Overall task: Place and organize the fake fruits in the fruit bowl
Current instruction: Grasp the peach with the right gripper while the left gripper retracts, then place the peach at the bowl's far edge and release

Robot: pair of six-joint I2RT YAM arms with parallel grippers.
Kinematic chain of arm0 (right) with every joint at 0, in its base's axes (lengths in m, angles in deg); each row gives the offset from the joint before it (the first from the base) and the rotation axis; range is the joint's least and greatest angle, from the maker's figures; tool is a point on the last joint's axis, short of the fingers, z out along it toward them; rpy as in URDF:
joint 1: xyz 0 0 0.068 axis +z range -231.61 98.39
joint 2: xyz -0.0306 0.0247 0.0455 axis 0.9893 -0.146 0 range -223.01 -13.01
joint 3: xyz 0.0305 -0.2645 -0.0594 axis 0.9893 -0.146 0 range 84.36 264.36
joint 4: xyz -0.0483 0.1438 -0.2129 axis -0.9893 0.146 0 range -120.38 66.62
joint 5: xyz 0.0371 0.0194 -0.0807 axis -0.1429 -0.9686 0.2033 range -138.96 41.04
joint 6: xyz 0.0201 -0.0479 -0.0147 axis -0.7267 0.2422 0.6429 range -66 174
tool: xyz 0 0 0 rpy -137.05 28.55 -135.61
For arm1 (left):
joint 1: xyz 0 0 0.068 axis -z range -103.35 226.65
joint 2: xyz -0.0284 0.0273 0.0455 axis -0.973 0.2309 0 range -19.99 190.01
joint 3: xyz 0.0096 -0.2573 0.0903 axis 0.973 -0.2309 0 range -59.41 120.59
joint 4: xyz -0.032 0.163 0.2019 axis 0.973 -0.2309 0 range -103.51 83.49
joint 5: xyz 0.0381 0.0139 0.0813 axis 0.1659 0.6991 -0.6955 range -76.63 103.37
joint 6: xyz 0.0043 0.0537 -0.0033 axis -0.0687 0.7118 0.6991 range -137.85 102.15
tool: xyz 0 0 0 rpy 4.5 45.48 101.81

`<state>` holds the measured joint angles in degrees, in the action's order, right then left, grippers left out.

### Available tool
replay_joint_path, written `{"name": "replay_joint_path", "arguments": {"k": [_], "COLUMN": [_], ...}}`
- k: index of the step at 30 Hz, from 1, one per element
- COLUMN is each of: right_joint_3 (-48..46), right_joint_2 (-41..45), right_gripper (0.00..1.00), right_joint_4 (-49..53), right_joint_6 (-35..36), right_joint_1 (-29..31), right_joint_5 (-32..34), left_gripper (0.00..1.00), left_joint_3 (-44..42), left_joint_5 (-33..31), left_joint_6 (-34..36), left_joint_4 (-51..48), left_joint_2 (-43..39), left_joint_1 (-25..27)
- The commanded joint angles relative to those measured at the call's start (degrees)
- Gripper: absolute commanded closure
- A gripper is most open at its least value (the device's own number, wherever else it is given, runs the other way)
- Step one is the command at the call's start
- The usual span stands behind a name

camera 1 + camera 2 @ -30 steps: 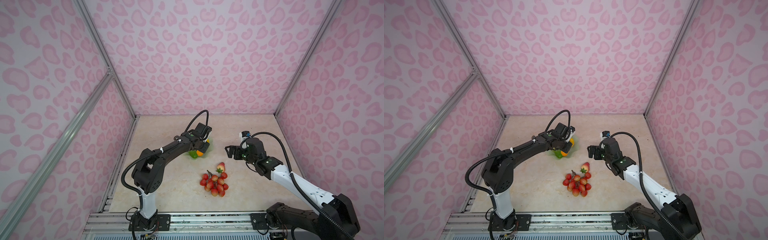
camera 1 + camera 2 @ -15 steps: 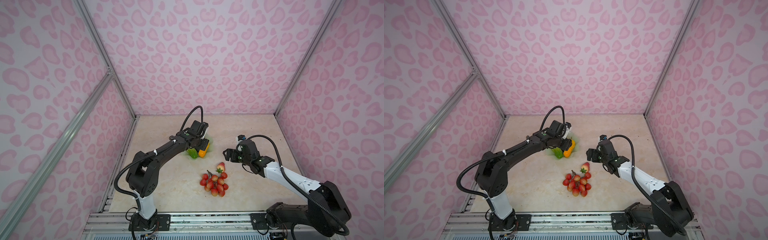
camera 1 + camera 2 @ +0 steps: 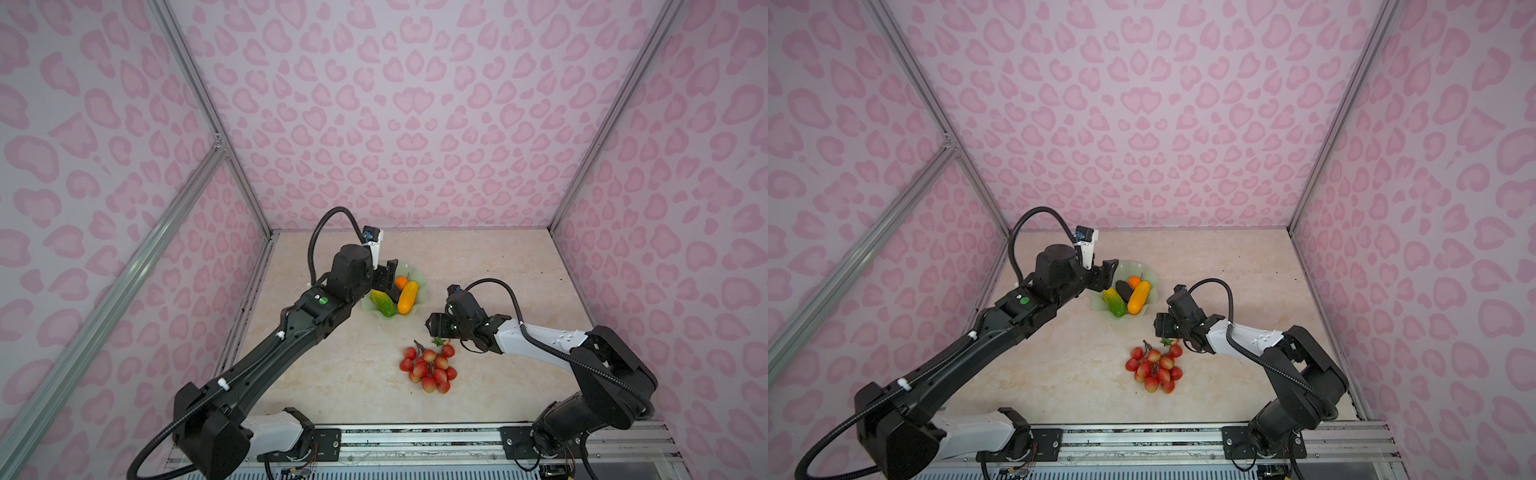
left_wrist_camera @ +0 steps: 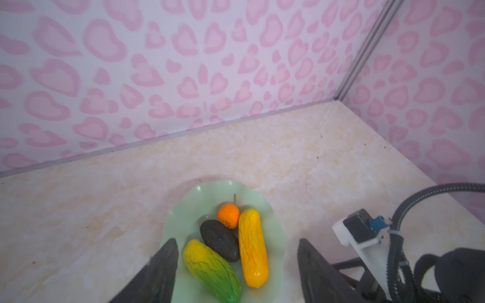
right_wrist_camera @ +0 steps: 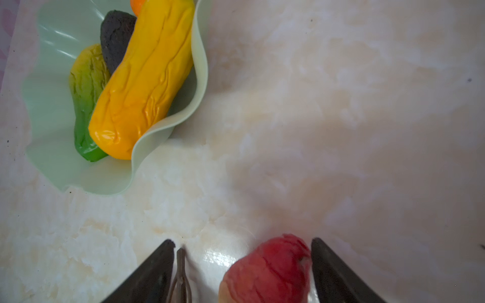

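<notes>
Left wrist view shows us the left gripper (image 4: 237, 244) with jaws apart and empty, poised over the fruit bowl (image 4: 189, 207), where we see the orange ball (image 4: 228, 215), dark oval (image 4: 220, 240), orange-yellow oblong (image 4: 253, 249) and yellow-green oblong (image 4: 211, 270) lying together. Down at the table (image 3: 332, 374), the right gripper (image 5: 242, 241) has its jaws apart around a red fruit (image 5: 270, 267) at the berry bunch (image 3: 430, 368), not clamped on it.

In a top view, my left gripper (image 3: 388, 276) covered the nine o'clock rim of the fruit bowl (image 3: 423, 286). My right gripper (image 3: 432, 328) hid all but the leaves of the strawberry (image 3: 437, 342), at twelve o'clock of the berry bunch (image 3: 430, 368). The right wrist view's edge cut off the orange ball (image 5: 137, 4) and a red fruit (image 5: 267, 272) I could not identify.
</notes>
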<state>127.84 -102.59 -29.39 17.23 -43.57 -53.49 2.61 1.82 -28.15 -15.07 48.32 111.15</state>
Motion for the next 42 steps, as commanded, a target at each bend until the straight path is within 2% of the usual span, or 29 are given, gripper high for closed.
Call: {"name": "replay_joint_path", "arguments": {"k": [1, 4, 6, 8, 11, 15, 21, 25, 33, 42], "right_joint_3": [-1.19, -1.39, -1.03, -0.51, 0.32, 1.37, 7.3, 15.55, 37.43, 65.86], "right_joint_2": [-0.98, -1.67, -2.3, -2.99, -3.76, -2.49, 4.11, 2.74, -14.08, -36.8], "right_gripper": [0.21, 0.24, 0.3, 0.36, 0.49, 0.59, 0.67, 0.69, 0.69, 0.7], "right_joint_4": [-1.15, -1.52, -1.65, -1.64, -1.5, -0.53, 5.28, 6.96, 8.88, 18.81], "right_joint_6": [-2.4, -3.04, -3.26, -3.39, -3.13, -2.46, 2.07, 6.19, 12.25, 15.86], "right_joint_1": [0.52, 0.84, 0.98, 1.04, 1.07, 1.08, 1.2, 1.64, 1.91, 1.55], "right_joint_5": [2.15, 2.1, 1.78, 1.47, 1.21, 1.67, 4.95, 4.97, 1.45, -1.67], "left_gripper": [0.21, 0.11, 0.04, 0.0, 0.04, 0.04, 0.04, 0.04, 0.04, 0.04], "left_joint_3": [-8.35, -16.98, -21.79, -26.47, -31.51, -34.26, -35.37, -35.74, -36.95, -38.65], "left_joint_5": [-10.93, -18.4, -19.99, -19.75, -19.35, -18.65, -18.55, -18.8, -17.78, -9.84], "left_joint_6": [-3.67, -7.32, -11.85, -15.76, -18.23, -18.44, -18.35, -18.86, -20.09, -19.31], "left_joint_4": [9.07, 10.62, 9.18, 8.34, 7.71, 6.18, 2.59, 0.63, -3.09, -5.02], "left_joint_2": [-8.85, -16.77, -21.81, -26.95, -33.41, -38.21, -40.47, -41.72, -47.29, -52.29], "left_joint_1": [-0.97, -2.79, -5.42, -8.09, -10.05, -10.48, -10.63, -10.68, -10.64, -10.66]}}
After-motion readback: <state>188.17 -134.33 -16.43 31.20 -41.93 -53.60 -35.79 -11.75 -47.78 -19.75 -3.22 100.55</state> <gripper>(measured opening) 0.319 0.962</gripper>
